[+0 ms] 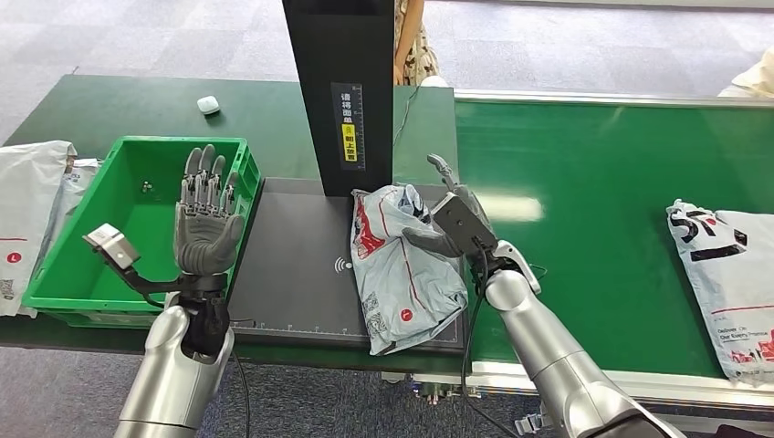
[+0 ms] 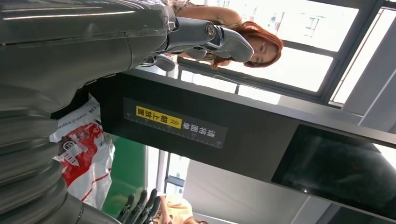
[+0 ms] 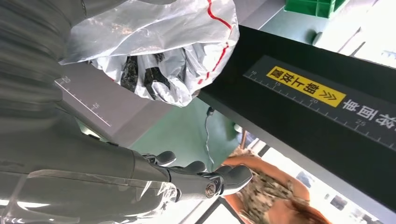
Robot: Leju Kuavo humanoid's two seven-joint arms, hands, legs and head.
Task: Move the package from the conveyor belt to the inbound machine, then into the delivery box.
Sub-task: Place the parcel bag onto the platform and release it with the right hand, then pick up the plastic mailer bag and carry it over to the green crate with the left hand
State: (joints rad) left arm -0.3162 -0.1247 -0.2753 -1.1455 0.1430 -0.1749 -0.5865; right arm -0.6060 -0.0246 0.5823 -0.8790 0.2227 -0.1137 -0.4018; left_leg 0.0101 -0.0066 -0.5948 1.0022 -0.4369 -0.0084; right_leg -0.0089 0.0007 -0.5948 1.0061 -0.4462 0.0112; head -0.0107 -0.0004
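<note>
While I watch the head view, I count three plastic mailers: one grey package [image 1: 402,265] on the black inbound machine platform [image 1: 297,274], a second [image 1: 726,274] on the green conveyor belt [image 1: 593,182], a third [image 1: 23,210] left of the one green delivery box [image 1: 64,265]. My right hand [image 1: 452,219] is open over the package's upper edge, with fingers extended; my left hand [image 1: 205,210] stands upright over the box, fingers spread, holding nothing. From the left wrist, I see the machine's black post [image 2: 210,126], its dark screen [image 2: 345,168], the package [image 2: 86,154] beside it, and a person [image 2: 261,42] by bright windows. From the right wrist, crumpled package film [image 3: 154,51] lies against my fingers [image 3: 140,77], near the post's yellow label [image 3: 306,86].
</note>
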